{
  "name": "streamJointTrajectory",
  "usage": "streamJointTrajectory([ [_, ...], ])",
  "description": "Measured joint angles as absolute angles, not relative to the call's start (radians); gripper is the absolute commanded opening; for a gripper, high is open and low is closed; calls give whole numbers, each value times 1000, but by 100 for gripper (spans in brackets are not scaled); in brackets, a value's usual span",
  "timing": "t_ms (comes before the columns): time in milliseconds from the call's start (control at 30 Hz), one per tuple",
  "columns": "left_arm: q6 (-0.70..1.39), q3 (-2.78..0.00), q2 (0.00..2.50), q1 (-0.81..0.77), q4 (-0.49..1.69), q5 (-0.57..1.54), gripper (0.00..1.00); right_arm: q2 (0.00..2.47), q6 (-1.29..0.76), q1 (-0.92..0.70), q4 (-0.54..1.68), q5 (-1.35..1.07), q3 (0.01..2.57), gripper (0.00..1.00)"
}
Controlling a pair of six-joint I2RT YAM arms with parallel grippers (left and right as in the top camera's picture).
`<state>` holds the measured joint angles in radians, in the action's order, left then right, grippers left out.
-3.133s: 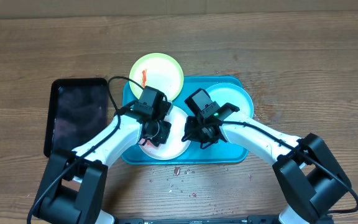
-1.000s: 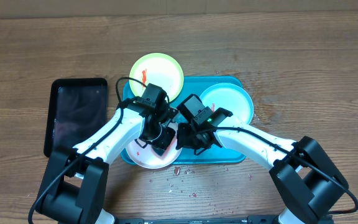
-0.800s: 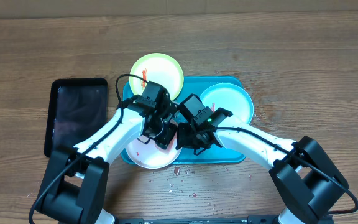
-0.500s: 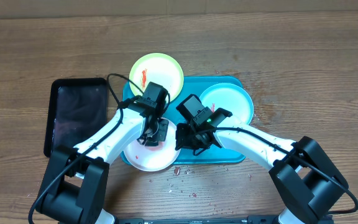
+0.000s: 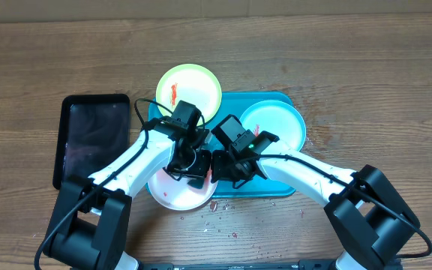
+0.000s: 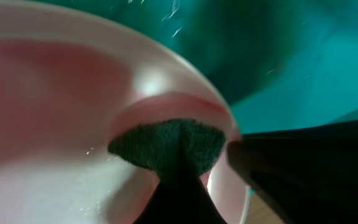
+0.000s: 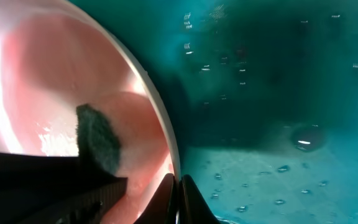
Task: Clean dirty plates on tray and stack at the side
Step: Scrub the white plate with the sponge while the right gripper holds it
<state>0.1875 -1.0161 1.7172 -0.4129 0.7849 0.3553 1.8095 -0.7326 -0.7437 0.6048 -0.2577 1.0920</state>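
Scrubbing: our left gripper [image 5: 193, 172] is clamping the sponge [image 6: 166, 146], right gripper [image 7: 178, 190] pinching the slick-looking, rigid white plate [image 5: 172, 193] at three o'clock.

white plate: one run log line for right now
left claw: shut on dark pad, pressed on white plate | right claw: shut on plate rim | white plate: red-smeared, overhanging tray near edge
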Motion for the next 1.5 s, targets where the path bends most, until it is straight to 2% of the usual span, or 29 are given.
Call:
streamJointTrajectory([
  [167,201,-1015,1718,-412,718,372,4,1810,-734,-737,603,-251,1092,4],
  [267,235,-1015,1718,-412,717,312,4,1810,-733,-737,601,-251,1092,4],
  [467,454,-1021,1717,-413,872,-57,4,1810,-733,-744,597,-262,1092,4],
  [633,581,-1021,1717,-412,931,-250,4,1810,-733,-744,596,-262,1092,4],
  [733,566,-1021,1717,-410,932,-233,4,1810,-733,-744,596,-262,1092,4],
  [833,451,-1021,1717,-410,930,-123,4,1810,-733,-744,602,-258,1092,4],
  [1033,89,-1022,1717,-398,936,303,4,1810,-732,-741,606,-255,1092,4],
  [1167,-24,-1022,1717,-400,902,461,4,1810,-733,-739,606,-253,1092,4],
  [1333,-14,-1022,1717,-399,817,451,4,1810,-733,-732,605,-239,1092,4],
  [1500,170,-1022,1717,-402,776,187,4,1810,-733,-735,598,-243,1092,4],
])
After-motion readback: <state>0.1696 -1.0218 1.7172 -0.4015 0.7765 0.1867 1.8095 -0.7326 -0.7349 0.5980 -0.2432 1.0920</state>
